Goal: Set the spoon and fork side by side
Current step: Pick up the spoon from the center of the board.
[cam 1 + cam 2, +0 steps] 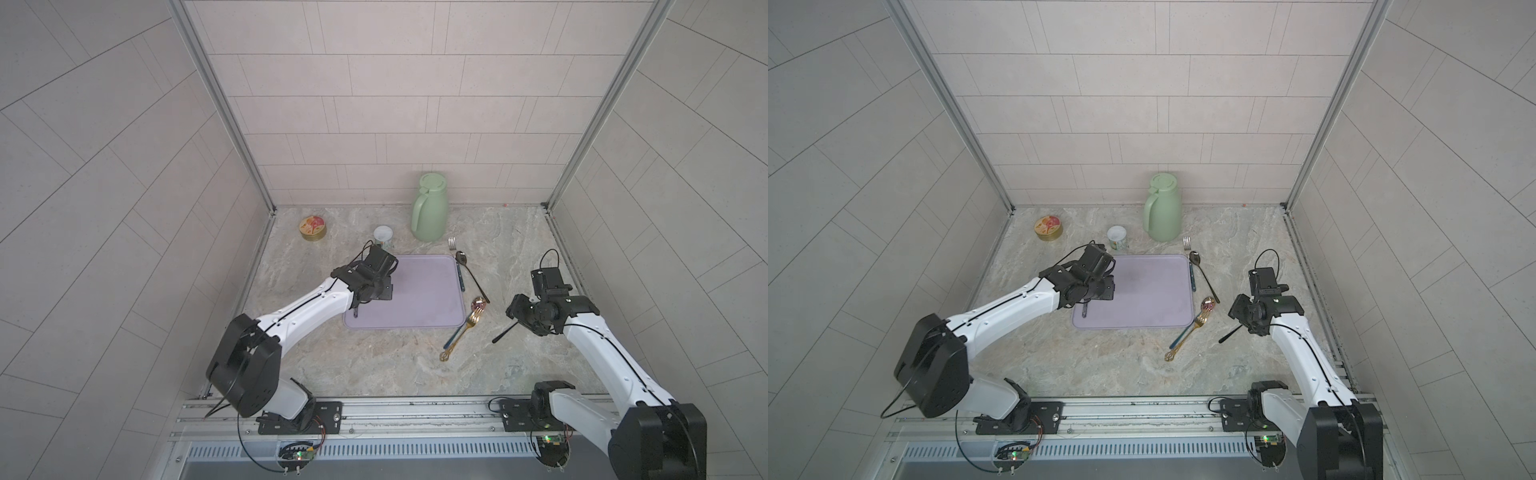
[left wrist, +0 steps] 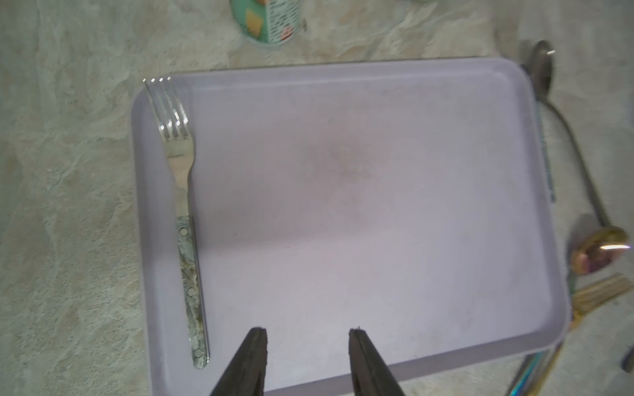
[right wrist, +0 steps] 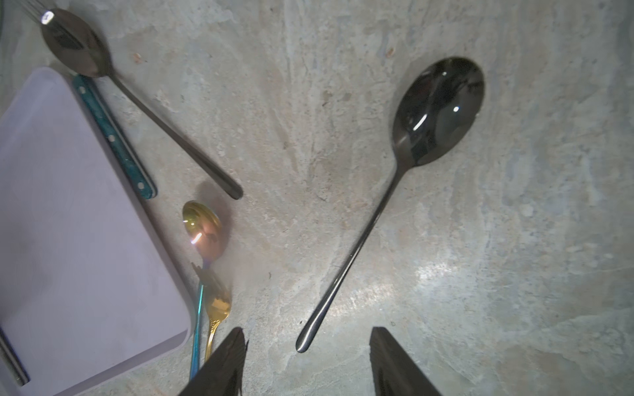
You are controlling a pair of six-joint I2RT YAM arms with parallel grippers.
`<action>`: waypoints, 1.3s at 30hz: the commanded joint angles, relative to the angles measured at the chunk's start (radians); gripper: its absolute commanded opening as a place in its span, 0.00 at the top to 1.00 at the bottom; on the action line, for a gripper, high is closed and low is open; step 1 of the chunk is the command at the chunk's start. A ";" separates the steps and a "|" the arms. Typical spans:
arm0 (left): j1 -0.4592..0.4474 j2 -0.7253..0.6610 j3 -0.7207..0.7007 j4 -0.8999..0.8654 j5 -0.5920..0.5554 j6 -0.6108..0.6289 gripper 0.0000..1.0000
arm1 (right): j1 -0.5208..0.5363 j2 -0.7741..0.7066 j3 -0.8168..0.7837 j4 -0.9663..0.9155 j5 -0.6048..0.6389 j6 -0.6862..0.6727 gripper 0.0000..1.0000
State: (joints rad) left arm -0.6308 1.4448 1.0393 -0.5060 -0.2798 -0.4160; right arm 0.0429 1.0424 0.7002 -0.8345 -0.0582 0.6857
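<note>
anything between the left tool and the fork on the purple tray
Nothing: in the left wrist view only bare tray lies between the left tool and the fork.

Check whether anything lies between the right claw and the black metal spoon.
Nothing visible does. The right claw hangs open above the black metal spoon, which lies alone on the marbled tabletop; the other cutlery lies apart, beside the lilac tray.

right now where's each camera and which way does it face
Top views: above the arm bases, looking down at the table; left arm and right arm show.
Left wrist: looks down at fork on tray; left end effector shows.
Right wrist: looks down at black spoon; right end effector shows.
Both wrist views share the tray.
</note>
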 commanded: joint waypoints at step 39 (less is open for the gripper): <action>0.000 -0.131 -0.123 0.091 0.090 0.005 0.54 | 0.012 0.467 0.131 0.054 0.204 -0.046 0.71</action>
State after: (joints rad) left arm -0.6334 1.3441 0.9310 -0.4149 -0.1776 -0.4152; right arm 0.0513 1.4963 0.8165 -0.7712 0.1287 0.6529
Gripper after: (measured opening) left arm 0.463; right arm 0.289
